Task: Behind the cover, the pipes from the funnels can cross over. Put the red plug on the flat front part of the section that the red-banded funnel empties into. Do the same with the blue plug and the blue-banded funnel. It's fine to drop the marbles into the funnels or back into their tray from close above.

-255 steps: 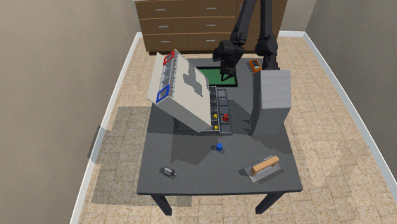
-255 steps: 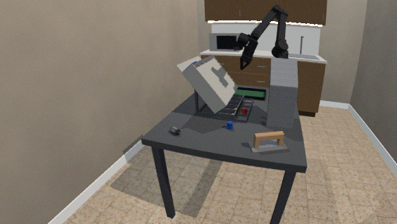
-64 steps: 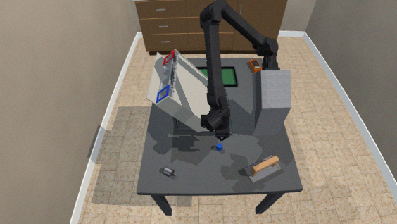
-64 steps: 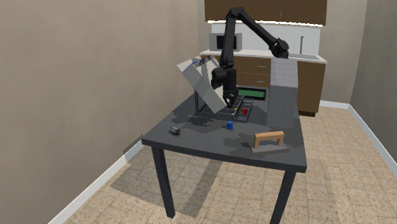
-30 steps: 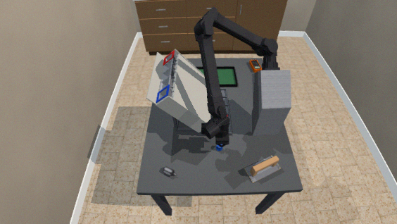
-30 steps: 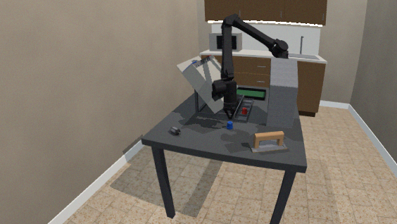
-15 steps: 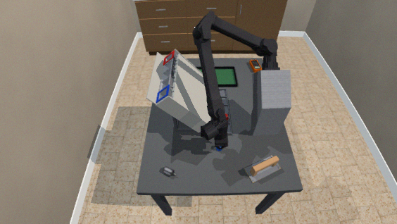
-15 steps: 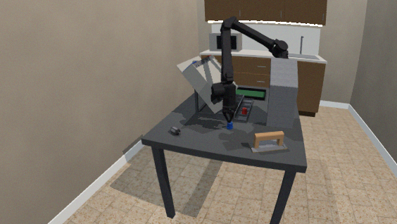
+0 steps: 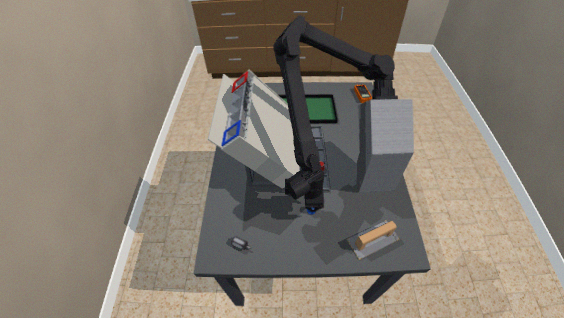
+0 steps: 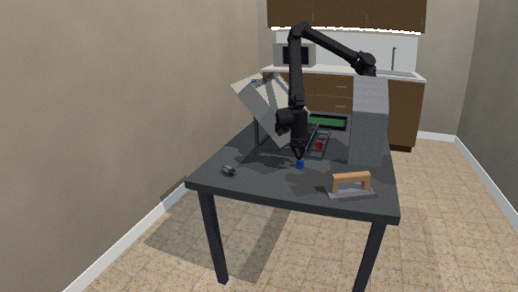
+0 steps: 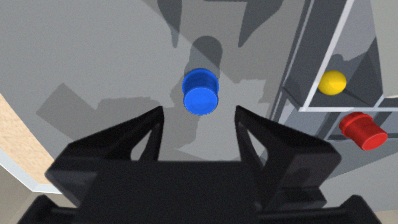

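The blue plug (image 11: 200,92) stands upright on the grey table top, in front of the sectioned tray; it also shows in the exterior view (image 10: 299,163) and the top view (image 9: 311,210). My gripper (image 11: 199,112) is open and hangs just above it, with the plug between and slightly ahead of the fingertips, not touched. The red plug (image 11: 363,130) lies on the flat front part of a tray section. A yellow marble (image 11: 332,82) sits in the section beside it. The tilted white cover carries the red-banded funnel (image 9: 240,81) and the blue-banded funnel (image 9: 231,134).
A tall grey block (image 9: 391,142) stands at the right. A wooden-handled tool on a metal plate (image 9: 376,238) lies front right. A small dark object (image 9: 239,244) lies front left. A green mat (image 9: 314,108) and an orange device (image 9: 363,92) are at the back.
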{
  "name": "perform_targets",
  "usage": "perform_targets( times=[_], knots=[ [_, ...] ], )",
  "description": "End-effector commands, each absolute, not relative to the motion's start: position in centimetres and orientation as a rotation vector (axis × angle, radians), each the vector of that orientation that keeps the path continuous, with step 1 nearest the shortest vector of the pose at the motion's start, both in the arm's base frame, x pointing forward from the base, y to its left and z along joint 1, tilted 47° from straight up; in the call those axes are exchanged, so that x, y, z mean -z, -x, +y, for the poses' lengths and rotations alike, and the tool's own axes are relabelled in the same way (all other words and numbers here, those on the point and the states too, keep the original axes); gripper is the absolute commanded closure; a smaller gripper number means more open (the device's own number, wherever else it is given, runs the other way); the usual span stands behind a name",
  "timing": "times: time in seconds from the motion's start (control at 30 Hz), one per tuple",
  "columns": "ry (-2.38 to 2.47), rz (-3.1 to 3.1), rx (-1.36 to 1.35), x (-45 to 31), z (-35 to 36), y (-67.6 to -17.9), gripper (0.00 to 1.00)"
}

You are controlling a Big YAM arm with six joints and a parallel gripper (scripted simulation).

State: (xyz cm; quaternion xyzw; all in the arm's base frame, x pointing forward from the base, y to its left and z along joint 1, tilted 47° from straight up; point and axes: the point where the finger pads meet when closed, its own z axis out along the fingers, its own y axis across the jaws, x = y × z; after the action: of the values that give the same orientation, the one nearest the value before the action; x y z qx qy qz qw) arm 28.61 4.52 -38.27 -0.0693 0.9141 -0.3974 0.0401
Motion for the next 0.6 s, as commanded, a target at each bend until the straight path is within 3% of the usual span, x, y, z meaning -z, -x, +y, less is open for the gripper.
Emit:
perform_targets(
  times=[0.0, 0.57],
  knots=[
    [0.210, 2.789, 1.194, 38.2, 5.0, -29.3, 0.37],
    [0.200, 2.801, 1.209, 38.6, 4.0, -29.1, 0.37]
  ],
)
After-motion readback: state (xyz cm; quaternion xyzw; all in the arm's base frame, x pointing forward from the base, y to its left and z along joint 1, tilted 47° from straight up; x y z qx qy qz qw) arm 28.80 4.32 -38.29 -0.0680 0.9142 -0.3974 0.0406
